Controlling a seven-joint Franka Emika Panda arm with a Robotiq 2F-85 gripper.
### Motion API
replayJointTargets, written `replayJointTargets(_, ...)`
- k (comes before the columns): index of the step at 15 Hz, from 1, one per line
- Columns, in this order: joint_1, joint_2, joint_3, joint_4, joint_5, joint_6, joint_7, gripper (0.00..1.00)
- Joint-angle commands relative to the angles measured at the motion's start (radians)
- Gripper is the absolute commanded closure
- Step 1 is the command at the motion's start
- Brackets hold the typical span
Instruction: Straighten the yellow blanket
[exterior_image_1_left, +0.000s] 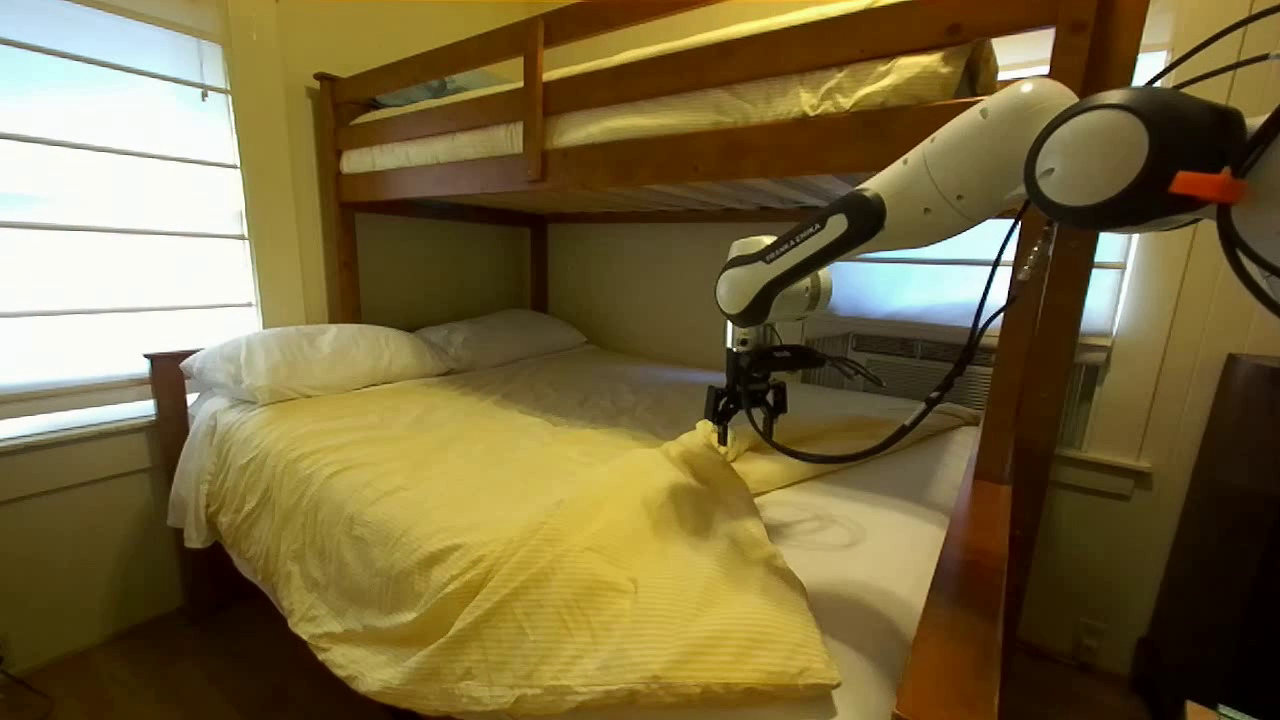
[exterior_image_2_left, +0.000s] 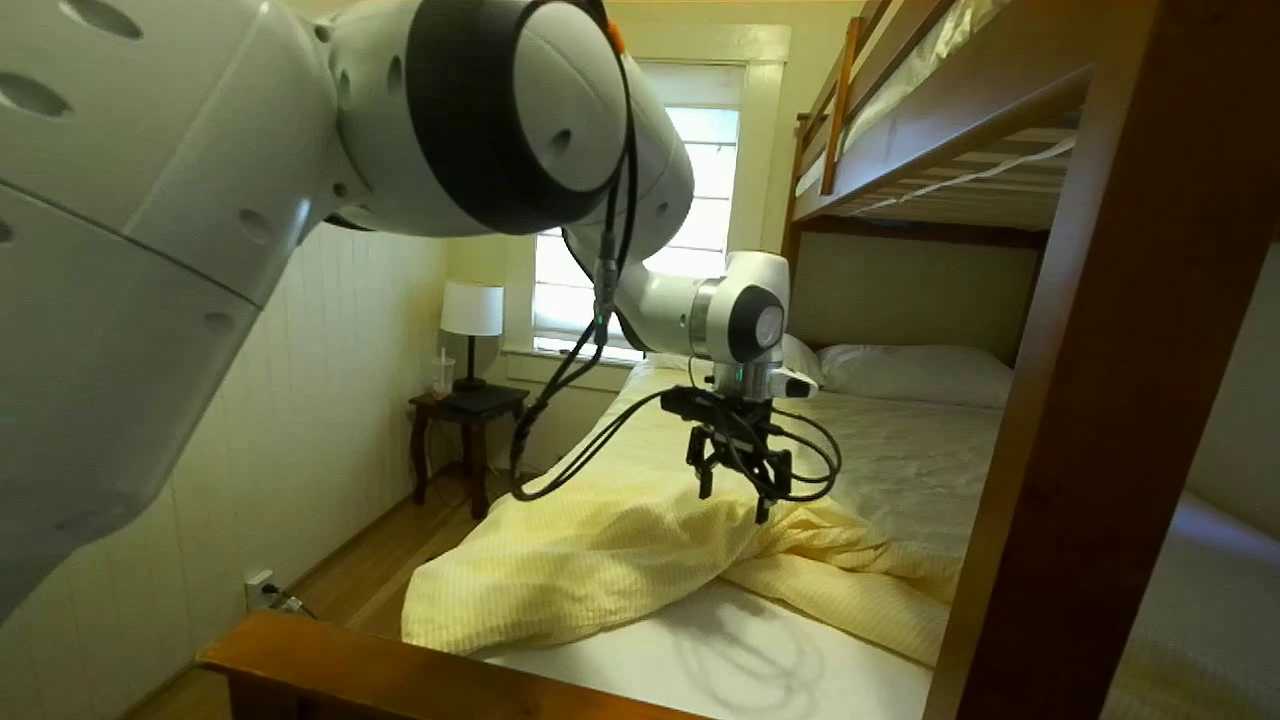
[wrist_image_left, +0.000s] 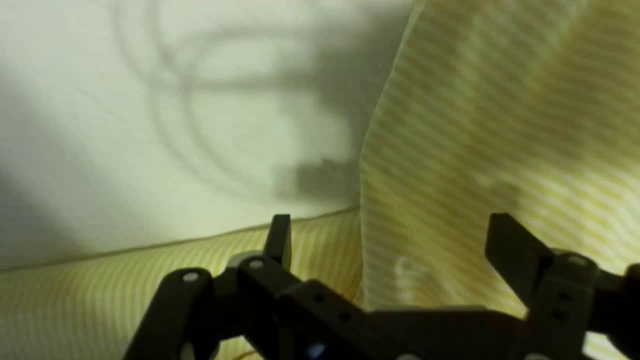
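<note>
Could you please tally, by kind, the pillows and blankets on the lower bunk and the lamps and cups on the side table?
Pillows: 2
Blanket: 1
Lamp: 1
Cup: 1
Total: 5

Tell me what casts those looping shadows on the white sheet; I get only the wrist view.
Observer: Probably the black cables: both exterior views show them looping beside the pincer.
Operator: Say whether the yellow blanket hangs over any edge.
Observer: It does: in an exterior view it drapes down over the near side of the bunk bed.
Operator: Now give me what lies at the head end.
Observer: Two white pillows, side by side.
</note>
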Motion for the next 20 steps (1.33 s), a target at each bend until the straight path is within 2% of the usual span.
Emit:
replayJointTargets(1, -0.015, 0.1, -0.004, 0.081, -0.013, 0.141, -0.085, 0.0)
replayJointTargets(4, -0.05, 0.176, 0.046, 0.134, 0.059, 0.25, -0.168, 0.0)
replayJointTargets(6, -0.062, 0.223, 0.072, 0.17, 0.088, 0.276, -0.199, 0.0)
replayJointTargets(7, -0.067, 0.244, 0.081, 0.184, 0.094, 0.279, -0.218, 0.08)
replayJointTargets(8, -0.073, 0.259, 0.086, 0.192, 0.1, 0.281, -0.228, 0.28)
replayJointTargets(11, -0.077, 0.286, 0.085, 0.22, 0.102, 0.248, -0.229, 0.49)
replayJointTargets(18, -0.063, 0.267, 0.075, 0.247, 0.104, 0.09, -0.183, 0.98)
replayJointTargets(20, -0.065, 0.252, 0.082, 0.246, 0.115, 0.025, -0.181, 1.0)
